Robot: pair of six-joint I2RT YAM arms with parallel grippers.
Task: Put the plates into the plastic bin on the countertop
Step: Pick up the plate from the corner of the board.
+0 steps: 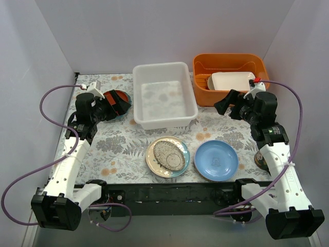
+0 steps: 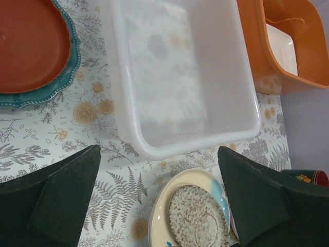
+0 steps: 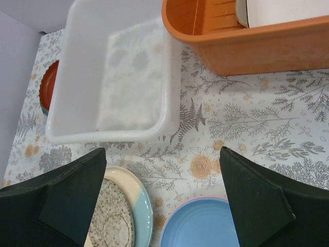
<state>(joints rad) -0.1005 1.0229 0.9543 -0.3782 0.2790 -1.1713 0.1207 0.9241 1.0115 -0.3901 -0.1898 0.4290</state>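
Bench: white surface printed with grey leaves and small orange flowers.
Plastic bin: stands at the middle of the bench's far edge, long side running front to back. It is white and translucent, and the leaf print shows through its floor.
Red-brown plate: lies on a teal plate with a scalloped rim, near the far left corner, just beside the bin's left wall.
Speckled plate: near the front edge, about the middle, just in front of the bin. It has a speckled centre and a cream and teal border.
Light blue plate: near the front edge, just right of the speckled plate. A thin pink edge shows along its far side in the right wrist view.
Orange tub: far right corner, close beside the bin, with a white rectangular dish inside.
Left end effector: fingers spread wide, holding nothing, raised over the stacked plates on the left.
Right end effector: fingers spread wide, holding nothing, raised in front of the orange tub.
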